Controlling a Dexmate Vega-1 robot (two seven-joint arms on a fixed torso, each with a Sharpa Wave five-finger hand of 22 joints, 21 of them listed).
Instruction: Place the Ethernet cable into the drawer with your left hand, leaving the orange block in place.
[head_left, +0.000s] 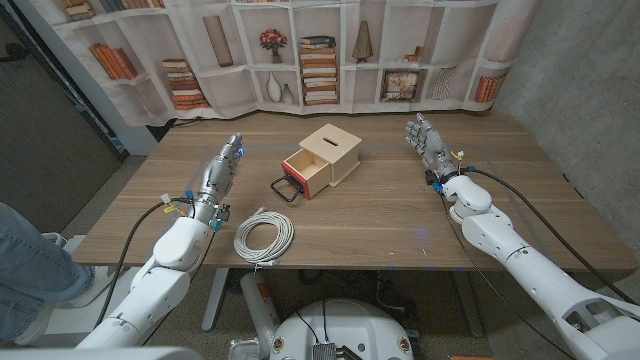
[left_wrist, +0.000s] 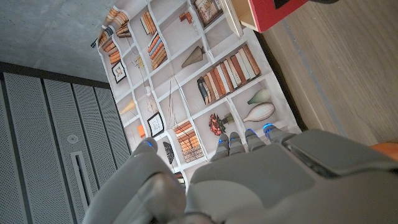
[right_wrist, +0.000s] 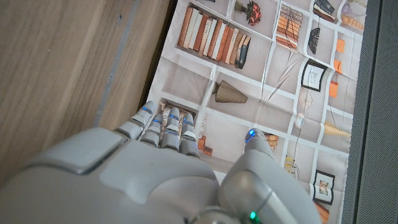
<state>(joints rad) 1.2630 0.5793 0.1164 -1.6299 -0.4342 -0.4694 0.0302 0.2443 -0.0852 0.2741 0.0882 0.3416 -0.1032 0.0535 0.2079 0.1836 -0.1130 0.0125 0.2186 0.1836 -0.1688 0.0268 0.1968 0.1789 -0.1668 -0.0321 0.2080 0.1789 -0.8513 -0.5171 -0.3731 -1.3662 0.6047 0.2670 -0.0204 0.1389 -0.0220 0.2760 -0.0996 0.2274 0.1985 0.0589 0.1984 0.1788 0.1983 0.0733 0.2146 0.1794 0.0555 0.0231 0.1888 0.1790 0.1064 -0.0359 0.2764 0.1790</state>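
Note:
The coiled white Ethernet cable lies on the wooden table near the front edge. Behind it stands a small wooden drawer box with its red-fronted drawer pulled out towards me. My left hand is to the left of the box and beyond the cable, fingers stretched out and holding nothing. In the left wrist view the left hand points past the red drawer front. My right hand stands open on the right of the box, also seen as the right hand.
A bookshelf-print curtain hangs behind the table's far edge. A person's leg in jeans is at the left beside the table. Bare tabletop lies between the cable and the right arm.

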